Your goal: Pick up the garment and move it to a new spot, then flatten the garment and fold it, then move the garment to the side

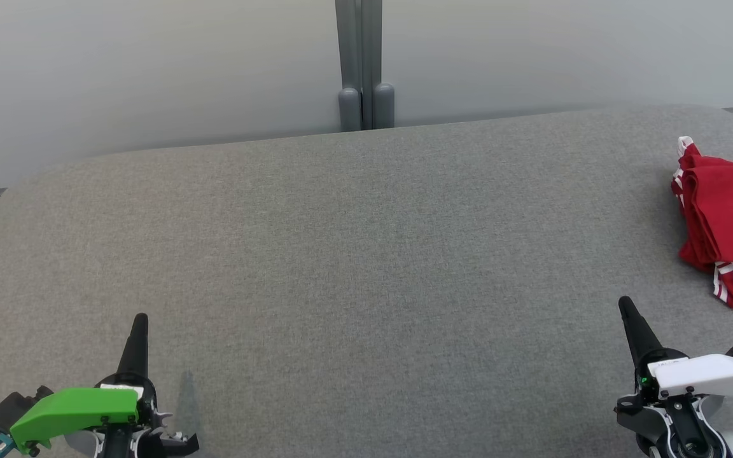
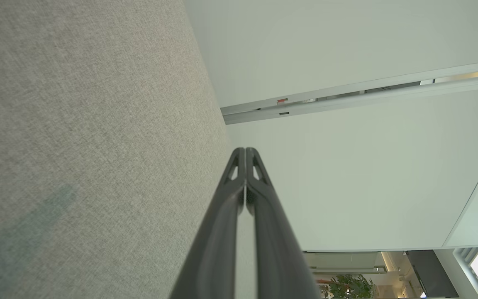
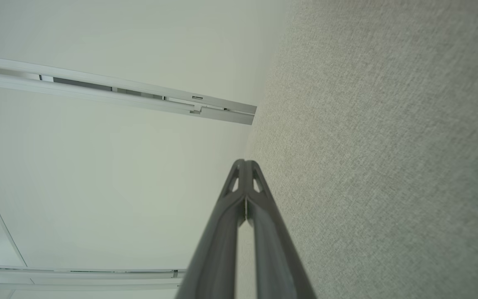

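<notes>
The garment (image 1: 726, 222) is red with white stripes, folded into a bundle at the far right edge of the grey table (image 1: 354, 254), partly cut off by the head view's border. My left gripper (image 1: 140, 318) rests at the lower left, shut and empty, far from the garment. My right gripper (image 1: 625, 302) sits at the lower right, shut and empty, below and to the left of the garment without touching it. In the left wrist view the left gripper (image 2: 245, 150) has its fingers pressed together; in the right wrist view the right gripper (image 3: 244, 162) does too.
A grey post (image 1: 359, 63) stands against the pale wall behind the table's far edge. The table's corners are rounded. Broad bare fabric lies between the two grippers.
</notes>
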Robot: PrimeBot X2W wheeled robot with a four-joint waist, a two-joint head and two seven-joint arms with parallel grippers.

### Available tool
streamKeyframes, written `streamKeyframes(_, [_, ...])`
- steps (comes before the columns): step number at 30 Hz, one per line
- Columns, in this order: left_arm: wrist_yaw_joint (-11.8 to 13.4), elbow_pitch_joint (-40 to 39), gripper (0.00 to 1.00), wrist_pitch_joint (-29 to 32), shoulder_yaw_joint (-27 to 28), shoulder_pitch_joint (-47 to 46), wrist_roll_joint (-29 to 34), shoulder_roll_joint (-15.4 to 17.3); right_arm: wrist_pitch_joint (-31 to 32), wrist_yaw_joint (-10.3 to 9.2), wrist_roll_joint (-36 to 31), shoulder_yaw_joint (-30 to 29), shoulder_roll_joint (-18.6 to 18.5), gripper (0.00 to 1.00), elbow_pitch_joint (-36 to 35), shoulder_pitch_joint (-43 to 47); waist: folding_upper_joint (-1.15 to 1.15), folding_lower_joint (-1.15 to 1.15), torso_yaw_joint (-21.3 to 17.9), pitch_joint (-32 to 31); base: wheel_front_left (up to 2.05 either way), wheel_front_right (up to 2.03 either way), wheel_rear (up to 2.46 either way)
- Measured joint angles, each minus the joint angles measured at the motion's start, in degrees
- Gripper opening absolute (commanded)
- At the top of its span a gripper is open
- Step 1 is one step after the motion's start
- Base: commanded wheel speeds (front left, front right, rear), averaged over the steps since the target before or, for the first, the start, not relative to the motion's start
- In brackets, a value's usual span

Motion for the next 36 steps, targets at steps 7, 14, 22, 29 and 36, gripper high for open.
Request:
streamKeyframes(7, [-0.2, -0.1, 0.0, 0.7, 0.6, -0.3, -2.5, 0.0, 0.7, -0.01, 3.0, -0.2, 0.0, 0.0, -0.3, -0.1, 0.0, 0.0, 0.0, 0.0, 0.0, 0.0, 0.0])
streamKeyframes(14, [-0.2, -0.2, 0.0, 1.6, 1.1, -1.0, -4.9, 0.0, 1.6, -0.01, 6.0, -0.4, -0.1, 0.0, -0.5, -0.3, 0.0, 0.0, 0.0, 0.0, 0.0, 0.0, 0.0])
streamKeyframes(22, [-0.3, -0.2, 0.0, 2.5, 1.6, -1.5, -7.6, 0.0, 2.3, -0.01, 9.1, -0.6, -0.1, 0.0, -0.9, -0.4, 0.0, 0.0, -0.1, 0.0, 0.0, 0.0, 0.0])
streamKeyframes(29, [-0.4, -0.2, 0.0, 3.1, 2.1, -1.8, -9.7, 0.0, 3.0, -0.01, 11.7, -0.8, -0.1, 0.0, -1.1, -0.6, 0.0, 0.0, -0.1, 0.0, 0.0, 0.0, 0.0])
streamKeyframes(36, [-0.5, -0.3, 0.0, 3.4, 2.2, -2.1, -10.4, 0.0, 3.3, -0.01, 12.5, -0.9, -0.1, 0.0, -1.2, -0.6, 0.0, 0.0, -0.1, 0.0, 0.0, 0.0, 0.0])
